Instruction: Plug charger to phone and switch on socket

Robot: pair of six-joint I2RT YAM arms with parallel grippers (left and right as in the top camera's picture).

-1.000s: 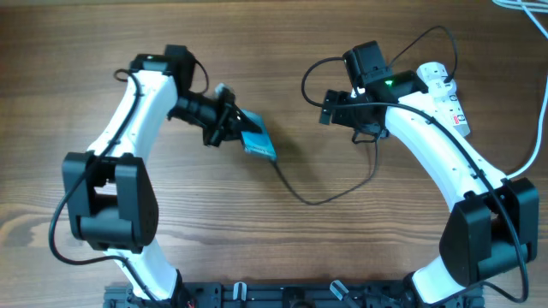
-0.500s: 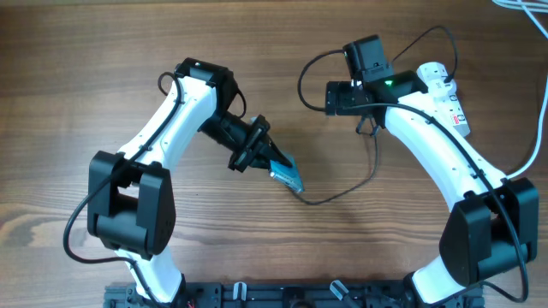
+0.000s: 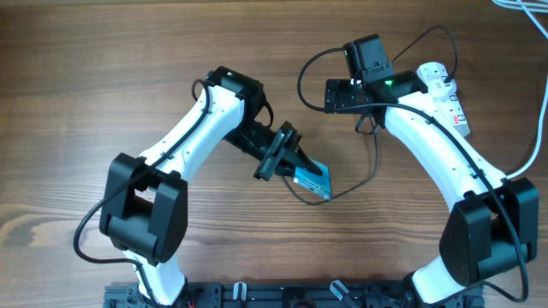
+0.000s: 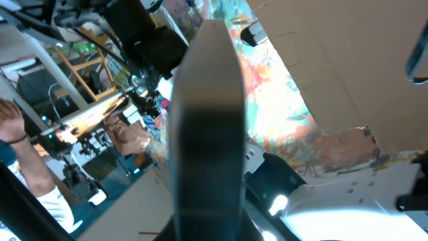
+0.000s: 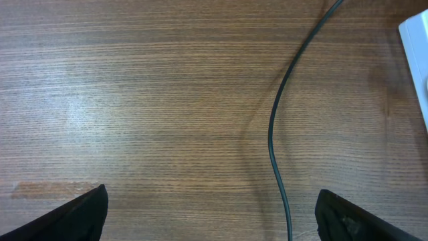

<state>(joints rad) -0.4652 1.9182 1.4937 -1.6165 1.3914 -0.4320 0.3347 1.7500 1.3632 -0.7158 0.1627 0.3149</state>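
My left gripper (image 3: pixel 294 165) is shut on the phone (image 3: pixel 315 182), holding it tilted above the table centre, cyan screen partly showing. In the left wrist view the phone (image 4: pixel 207 120) is a dark slab seen edge-on between the jaws (image 4: pixel 207 231). The charger's thin black cable (image 3: pixel 374 162) lies on the table beneath the phone, loops right and passes under the right arm toward the socket (image 3: pixel 445 90); its plug tip is too small to make out. My right gripper (image 3: pixel 329 96) is open and empty above bare wood, with the cable (image 5: pixel 273 134) beside it and the socket's corner (image 5: pixel 418 47) at the right.
The socket's thick white cord (image 3: pixel 541 128) runs along the table's right edge. The black cable (image 3: pixel 308 73) also loops behind the right wrist. The left wrist camera points up at the room, not the table.
My left arm has carried the phone rightward and toward the table's front, and the cable's slack loop has stayed as it was. The right gripper has shifted a little and risen slightly.
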